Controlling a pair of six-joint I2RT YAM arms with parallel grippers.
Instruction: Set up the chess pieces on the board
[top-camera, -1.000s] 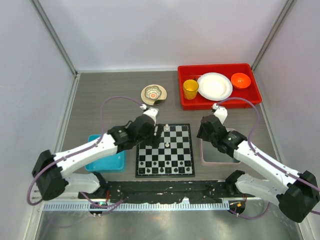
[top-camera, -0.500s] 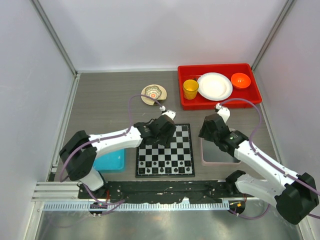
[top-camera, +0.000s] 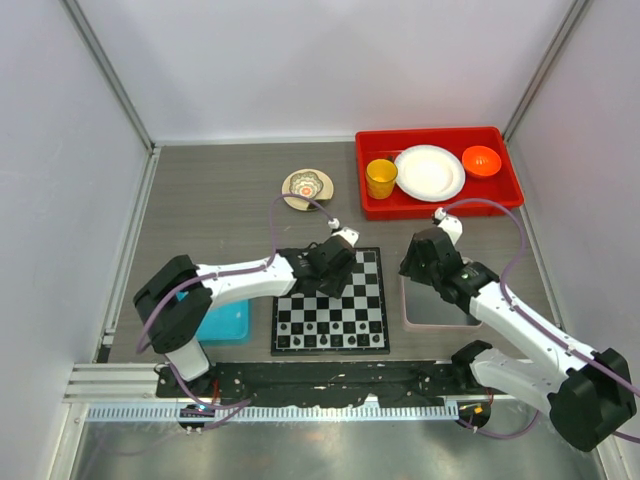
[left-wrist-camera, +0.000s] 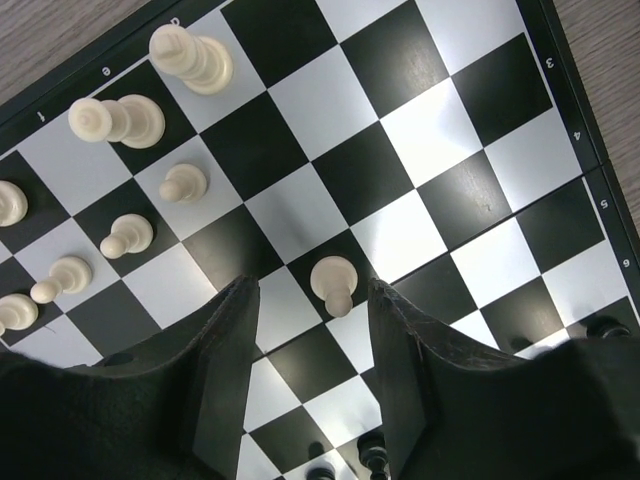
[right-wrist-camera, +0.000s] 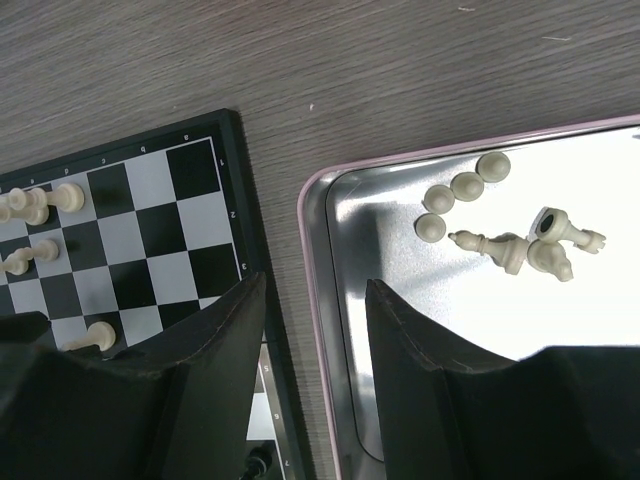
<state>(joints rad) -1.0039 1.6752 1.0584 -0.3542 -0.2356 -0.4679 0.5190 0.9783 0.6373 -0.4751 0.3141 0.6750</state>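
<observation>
Since a second ago the left arm has swung in from the board's left side, and its end effector (left-wrist-camera: 312, 290) now hangs over the far-left part of the board (top-camera: 352, 328). From where I stand its two fingers (left-wrist-camera: 225, 370) are spread, one on each side of a single cream pawn (left-wrist-camera: 335, 283) that stands on a dark square. I can see a sliver of board on both sides of the pawn, so nothing is pinched.

More of the cream chess pieces (left-wrist-camera: 183, 183) stand in a loose line along the board's edge, the two tallest (left-wrist-camera: 190, 58) at the end of it. Two rows of dark pieces (top-camera: 330, 340) sit along the near edge.

Over on the other side, the right arm has hardly shifted. Its end effector (right-wrist-camera: 310, 285) hovers above the strip of counter (right-wrist-camera: 420, 70) between the board and the grey tray (right-wrist-camera: 450, 340). Its fingers are spread too, with nothing between them. A small heap of cream pieces (right-wrist-camera: 500, 245) lies on its side in that tray, with four pawns (right-wrist-camera: 465, 186) just beside it.
</observation>
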